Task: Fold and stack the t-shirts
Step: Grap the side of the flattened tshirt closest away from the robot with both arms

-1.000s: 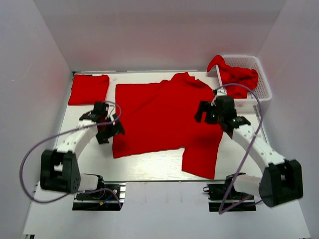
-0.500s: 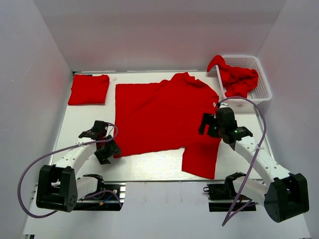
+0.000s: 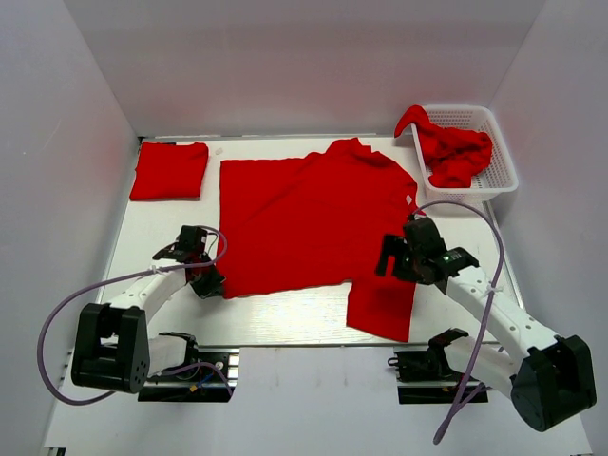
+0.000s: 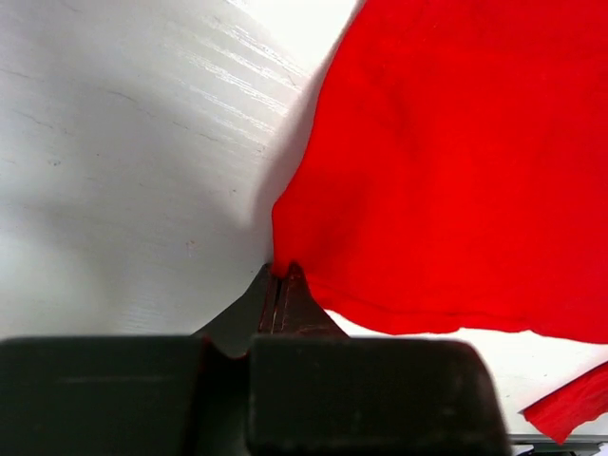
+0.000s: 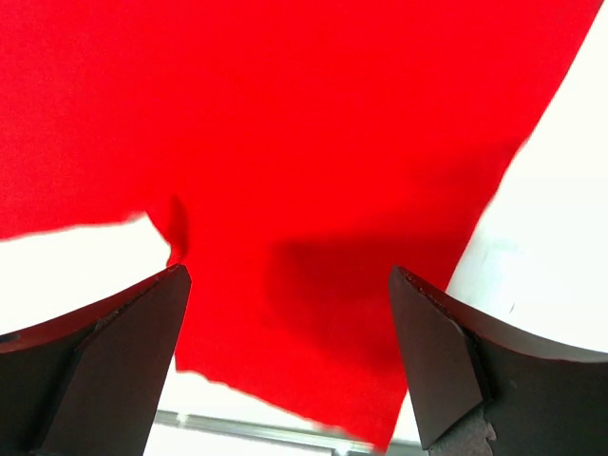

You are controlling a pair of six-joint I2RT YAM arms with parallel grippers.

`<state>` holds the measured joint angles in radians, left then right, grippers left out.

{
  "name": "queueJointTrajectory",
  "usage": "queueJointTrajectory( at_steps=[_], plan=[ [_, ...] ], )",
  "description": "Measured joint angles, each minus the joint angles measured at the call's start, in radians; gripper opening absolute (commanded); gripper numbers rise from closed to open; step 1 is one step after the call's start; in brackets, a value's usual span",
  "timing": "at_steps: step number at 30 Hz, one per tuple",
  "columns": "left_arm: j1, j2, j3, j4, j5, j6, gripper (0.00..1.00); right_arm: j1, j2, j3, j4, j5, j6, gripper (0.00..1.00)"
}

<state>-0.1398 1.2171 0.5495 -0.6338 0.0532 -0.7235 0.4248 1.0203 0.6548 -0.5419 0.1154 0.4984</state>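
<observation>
A red t-shirt (image 3: 304, 223) lies spread flat on the white table (image 3: 285, 313), one sleeve (image 3: 382, 302) reaching toward the near edge. My left gripper (image 3: 211, 285) is at the shirt's near-left corner. In the left wrist view the left gripper (image 4: 280, 272) is shut, pinching that corner of the red t-shirt (image 4: 456, 161). My right gripper (image 3: 389, 262) hovers over the near sleeve. In the right wrist view the right gripper (image 5: 285, 290) is open, with the red t-shirt (image 5: 313, 142) between and below its fingers (image 5: 123, 342). A folded red t-shirt (image 3: 169, 171) lies at the far left.
A white basket (image 3: 502, 169) at the far right holds a crumpled red shirt (image 3: 454, 152) that spills over its left rim. White walls enclose the table on three sides. The metal rail of the near table edge (image 5: 247, 432) shows below the sleeve.
My left gripper slid toward the near edge to the shirt's near-left corner and shut on it. My right gripper moved nearer along the sleeve, staying open.
</observation>
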Motion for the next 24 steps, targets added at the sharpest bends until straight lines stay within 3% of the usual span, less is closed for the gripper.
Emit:
queueJointTrajectory(
  at_steps=[13,24],
  plan=[
    [0.0,-0.041,-0.028,0.053,0.003,0.05,0.0,0.205,-0.005,-0.018,-0.307,-0.006,0.34,0.9],
    [0.0,-0.018,-0.027,0.106,0.026,0.071,0.0,0.304,0.094,-0.095,-0.276,-0.018,0.489,0.86]
  ],
)
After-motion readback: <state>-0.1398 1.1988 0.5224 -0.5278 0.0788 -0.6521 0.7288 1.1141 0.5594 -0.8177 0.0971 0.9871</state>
